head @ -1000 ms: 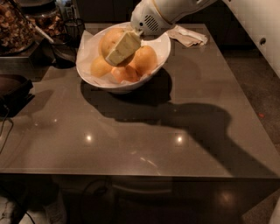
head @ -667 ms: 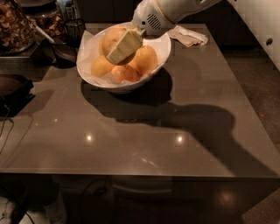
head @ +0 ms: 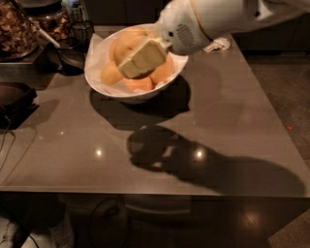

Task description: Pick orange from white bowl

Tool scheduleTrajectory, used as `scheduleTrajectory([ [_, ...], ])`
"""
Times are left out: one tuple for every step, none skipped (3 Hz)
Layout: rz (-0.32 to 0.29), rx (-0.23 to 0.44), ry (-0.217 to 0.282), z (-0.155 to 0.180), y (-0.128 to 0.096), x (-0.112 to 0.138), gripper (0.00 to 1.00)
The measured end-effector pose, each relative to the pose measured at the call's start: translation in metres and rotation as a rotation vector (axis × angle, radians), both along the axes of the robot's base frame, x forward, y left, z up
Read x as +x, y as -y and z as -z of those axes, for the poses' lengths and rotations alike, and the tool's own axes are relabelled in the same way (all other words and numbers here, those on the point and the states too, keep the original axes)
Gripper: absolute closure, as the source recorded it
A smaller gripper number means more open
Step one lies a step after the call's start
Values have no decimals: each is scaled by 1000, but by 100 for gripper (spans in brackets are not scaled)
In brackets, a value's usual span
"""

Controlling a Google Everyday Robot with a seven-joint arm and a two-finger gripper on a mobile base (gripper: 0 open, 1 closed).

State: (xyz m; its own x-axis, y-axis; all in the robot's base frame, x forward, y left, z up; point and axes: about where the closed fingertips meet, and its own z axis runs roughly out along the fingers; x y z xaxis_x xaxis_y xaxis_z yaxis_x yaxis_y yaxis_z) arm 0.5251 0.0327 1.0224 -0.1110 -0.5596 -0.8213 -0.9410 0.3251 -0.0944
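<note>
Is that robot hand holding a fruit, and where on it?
Yes, the orange, but cannot tell where: the gripper hangs over the white bowl, in front of the orange, hiding any contact.

The white bowl [head: 104,85] is glossy, seemingly paper-lined; the orange [head: 127,42] looks matt; the smooth plastic hand [head: 143,58] hangs over the bowl; the worktop [head: 145,164] shines.

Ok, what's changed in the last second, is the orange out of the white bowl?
Yes, out. The end effector stays over the white bowl, but the arm looks larger and its shadow on the table has slid toward the near edge, so it has probably risen a little. The orange has risen too; the smaller fruit and the bowl have not shifted.
</note>
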Motion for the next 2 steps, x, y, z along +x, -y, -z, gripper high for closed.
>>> scheduleTrajectory([
  [98,16,2,7,16,-39,100],
  [118,6,-12,16,24,-44,100],
])
